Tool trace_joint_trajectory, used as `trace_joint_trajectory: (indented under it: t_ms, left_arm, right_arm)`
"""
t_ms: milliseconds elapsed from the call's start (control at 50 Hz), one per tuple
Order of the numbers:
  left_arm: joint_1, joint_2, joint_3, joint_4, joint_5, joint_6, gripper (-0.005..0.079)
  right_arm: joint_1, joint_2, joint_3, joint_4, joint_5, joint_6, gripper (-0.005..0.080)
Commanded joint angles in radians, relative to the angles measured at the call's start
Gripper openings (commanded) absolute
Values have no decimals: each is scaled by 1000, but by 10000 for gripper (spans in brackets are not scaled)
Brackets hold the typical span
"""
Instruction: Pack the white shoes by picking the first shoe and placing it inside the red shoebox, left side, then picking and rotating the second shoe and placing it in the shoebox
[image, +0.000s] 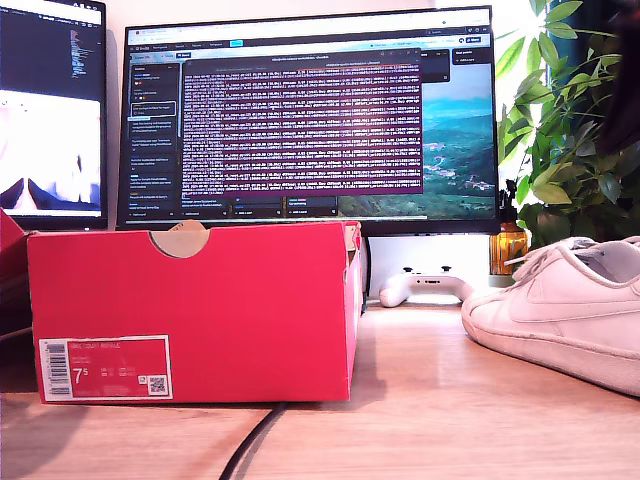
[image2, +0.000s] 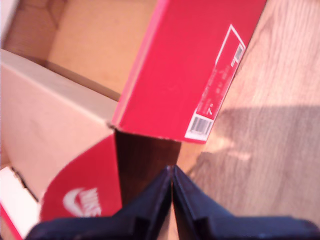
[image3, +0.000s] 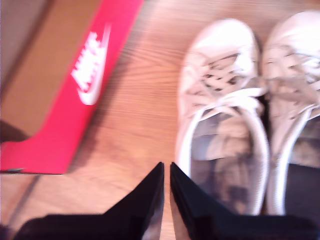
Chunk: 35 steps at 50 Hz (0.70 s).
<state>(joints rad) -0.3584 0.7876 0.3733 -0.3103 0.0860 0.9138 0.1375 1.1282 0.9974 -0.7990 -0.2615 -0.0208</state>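
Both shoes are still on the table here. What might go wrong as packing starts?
My second gripper is shut above bare wood beside the white shoes; descending like that would miss or shove them. The shoes lie pressed side by side, so grabbing one may drag the other. The black cable by the red shoebox could snag.

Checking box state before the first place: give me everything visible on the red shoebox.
The red shoebox is red cardboard outside and plain brown inside, standing upright on the wooden desk at the exterior view's left. Its top edge has a half-round notch, and a white barcode label reading 7.5 sits low on the facing wall. It is open, and the part of the interior seen from the first wrist view holds no shoe. Neither gripper touches it.
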Motion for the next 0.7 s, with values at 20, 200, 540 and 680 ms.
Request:
trace_joint_trajectory:
  t_ms: [20,200,540,680]
  left_arm:
    - [-2,26,7,42,2,4,-19]
    - [-2,80,7,83,2,11,-19]
    - [-3,97,7,132,3,11,-19]
    - [-3,105,7,132,3,11,-19]
  right_arm:
    - [18,33,18,-4,48,-3,2]
    - [21,116,18,-39,70,-13,106]
    - [43,289,18,-27,83,-57,270]
    - [66,341,18,-30,88,-58,287]
